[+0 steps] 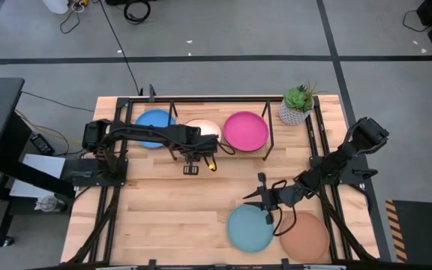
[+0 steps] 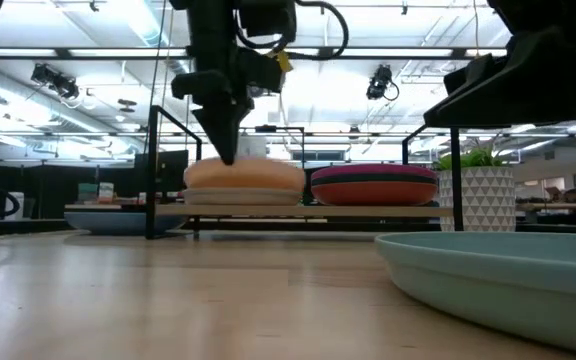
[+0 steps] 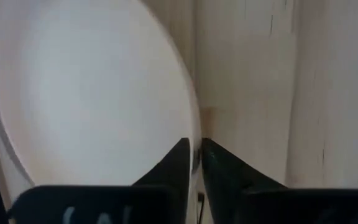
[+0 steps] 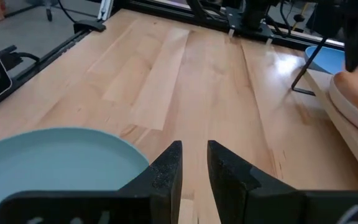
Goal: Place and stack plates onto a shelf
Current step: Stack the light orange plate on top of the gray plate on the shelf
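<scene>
The shelf [image 2: 318, 211] stands at the table's far side. Left of it on the table is a blue plate [image 1: 152, 120]; on the shelf are a cream plate [image 1: 201, 131] in the middle on top of another pale plate, and a magenta plate [image 1: 246, 130] topping a stack at the right. My left gripper [image 2: 230, 155] points down at the cream plate's near rim and is nearly shut just above it. My right gripper [image 1: 252, 197] hovers empty and slightly open beside the light teal plate [image 1: 250, 229]. That plate lies flat on the table next to the terracotta plate [image 1: 306, 236]. My left gripper has its two fingers nearly shut just above the cream plate's near rim [image 3: 196, 140], not gripping it. The fingers come from above, pointing down. The plate sits on the pale plate below it on the shelf.
A potted plant [image 1: 295, 109] in a white pot stands at the shelf's right end. The shelf's black legs [image 2: 154, 170] rise at its corners. Bare wood lies between the shelf and the two plates at the near right.
</scene>
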`<move>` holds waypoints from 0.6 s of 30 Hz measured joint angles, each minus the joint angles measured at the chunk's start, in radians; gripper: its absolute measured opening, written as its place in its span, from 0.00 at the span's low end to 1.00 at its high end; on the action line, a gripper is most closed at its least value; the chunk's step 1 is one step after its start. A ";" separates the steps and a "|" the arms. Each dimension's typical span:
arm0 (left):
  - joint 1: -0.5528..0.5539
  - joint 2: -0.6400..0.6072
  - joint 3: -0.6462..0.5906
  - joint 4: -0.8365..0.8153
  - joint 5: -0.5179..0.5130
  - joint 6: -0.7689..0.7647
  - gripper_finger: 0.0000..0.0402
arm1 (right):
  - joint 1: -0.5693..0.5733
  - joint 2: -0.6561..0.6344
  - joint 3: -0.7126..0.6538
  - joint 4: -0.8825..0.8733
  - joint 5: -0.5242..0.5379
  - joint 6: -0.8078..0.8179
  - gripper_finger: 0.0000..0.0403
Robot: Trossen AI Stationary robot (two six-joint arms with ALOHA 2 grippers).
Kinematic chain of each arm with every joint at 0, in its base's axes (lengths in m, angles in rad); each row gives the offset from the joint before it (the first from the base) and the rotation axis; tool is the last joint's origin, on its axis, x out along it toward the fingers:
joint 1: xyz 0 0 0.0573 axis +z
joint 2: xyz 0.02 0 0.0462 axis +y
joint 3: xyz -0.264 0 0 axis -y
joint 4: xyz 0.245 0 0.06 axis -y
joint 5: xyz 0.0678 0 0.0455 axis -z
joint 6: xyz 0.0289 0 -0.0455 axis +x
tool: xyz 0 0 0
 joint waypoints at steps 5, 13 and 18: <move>0.000 0.000 0.000 0.016 -0.004 0.006 0.21 | 0.018 0.000 0.000 -0.008 0.037 0.008 0.20; -0.024 -0.044 0.000 0.034 0.063 -0.059 0.20 | 0.022 0.000 0.000 -0.016 0.047 0.008 0.20; -0.089 -0.041 0.000 -0.004 -0.156 -0.108 0.16 | 0.021 0.000 0.000 -0.018 0.047 0.013 0.20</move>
